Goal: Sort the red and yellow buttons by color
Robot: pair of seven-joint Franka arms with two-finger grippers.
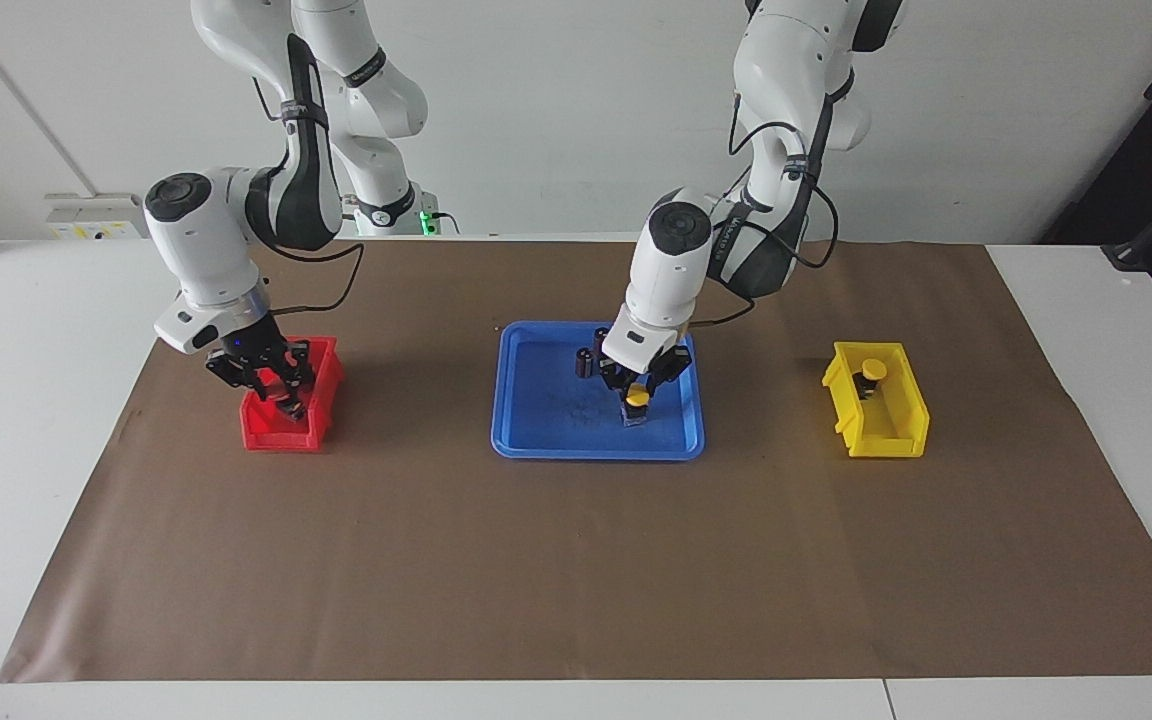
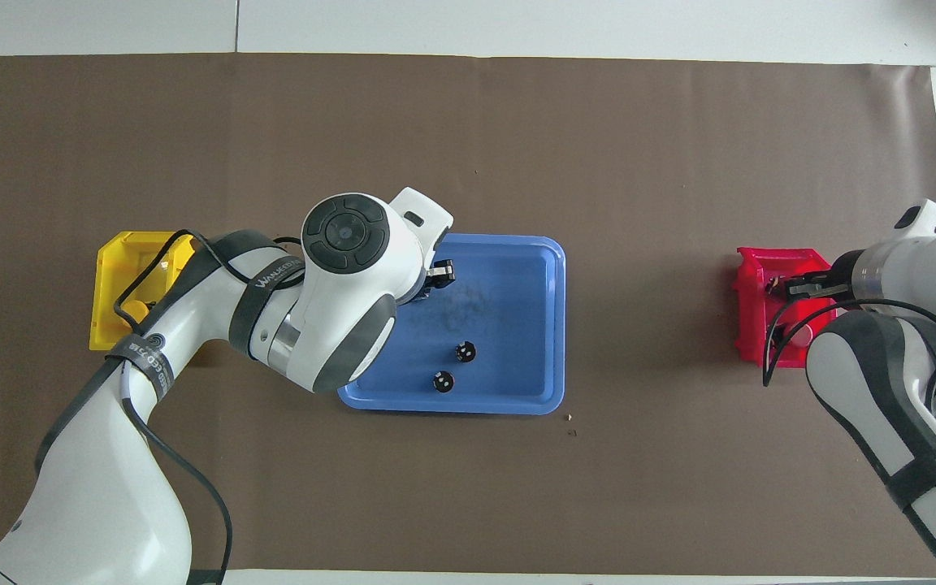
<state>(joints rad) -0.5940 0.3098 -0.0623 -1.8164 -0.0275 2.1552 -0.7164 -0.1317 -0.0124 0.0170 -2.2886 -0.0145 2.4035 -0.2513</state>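
Sorting looks well along; one yellow button (image 1: 872,371) already sits in the yellow bin (image 1: 881,432) toward the left arm's end of the table (image 1: 576,560). Left claw (image 1: 638,398) is down in the blue tray (image 1: 536,435), clenched on the 2nd yellow button (image 1: 638,397); prob. the last to move. Right claw (image 1: 281,392) is low in the red bin (image 1: 276,432); can't tell if it's released, and red buttons aren't clearly visible there. Two dark capless cylinders (image 2: 453,366) stay in the tray, nearer the robots.

The left gripper (image 1: 639,385) reaches into the blue tray (image 1: 536,440), its fingers astride a yellow button (image 1: 638,399). The right gripper (image 1: 281,385) dips into the red bin (image 1: 321,425). Another yellow button (image 1: 871,371) sits in the yellow bin (image 1: 901,430).
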